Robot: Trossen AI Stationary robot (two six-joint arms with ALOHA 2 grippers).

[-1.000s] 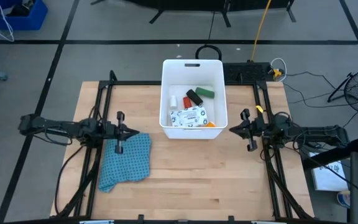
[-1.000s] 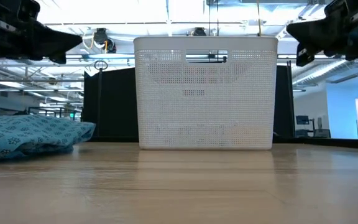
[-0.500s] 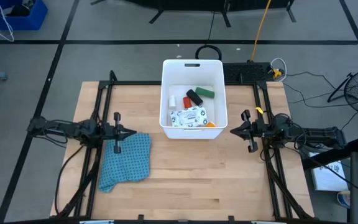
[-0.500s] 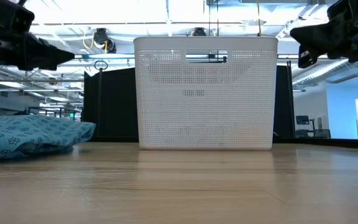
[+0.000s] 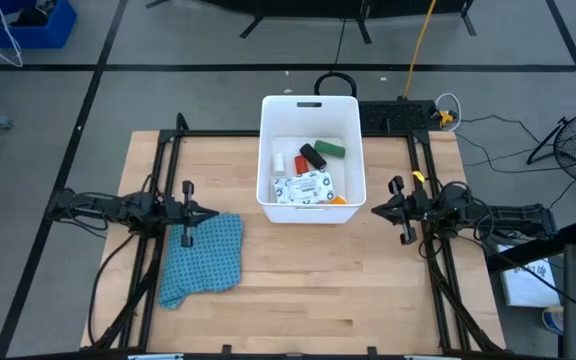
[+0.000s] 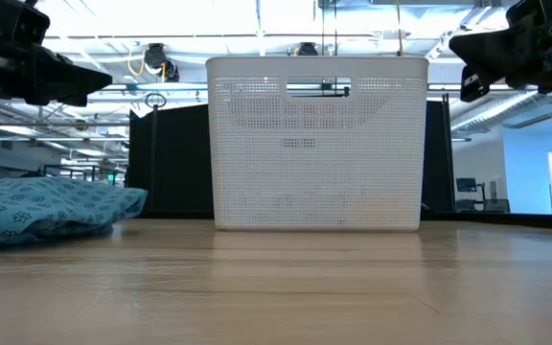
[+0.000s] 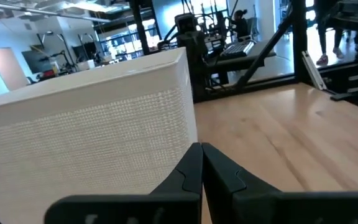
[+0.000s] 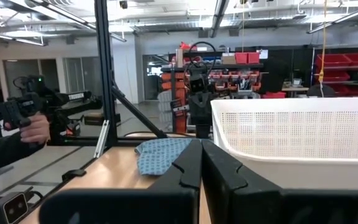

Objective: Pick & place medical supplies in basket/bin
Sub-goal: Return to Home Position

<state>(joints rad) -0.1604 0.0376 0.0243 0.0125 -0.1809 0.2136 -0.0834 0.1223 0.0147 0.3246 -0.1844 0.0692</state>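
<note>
The white perforated basket stands at the table's far middle and holds a printed white packet, a green block, a black block and a small white cylinder. The left gripper and right gripper hang on either side of it, each with its fingers pressed together.

- The white basket, a perforated rectangular tub with rounded corners and a dark handle slot, is being shown upright at the table's far middle.
- The white printed packet is being held flat on its floor, toward the near wall.
- The green block and black block are being held side by side.
- The red-orange bottle is being held just beside the black block.
- The small white cylinder is being held near the left wall.
- The orange piece is being held in the near right corner.
</note>
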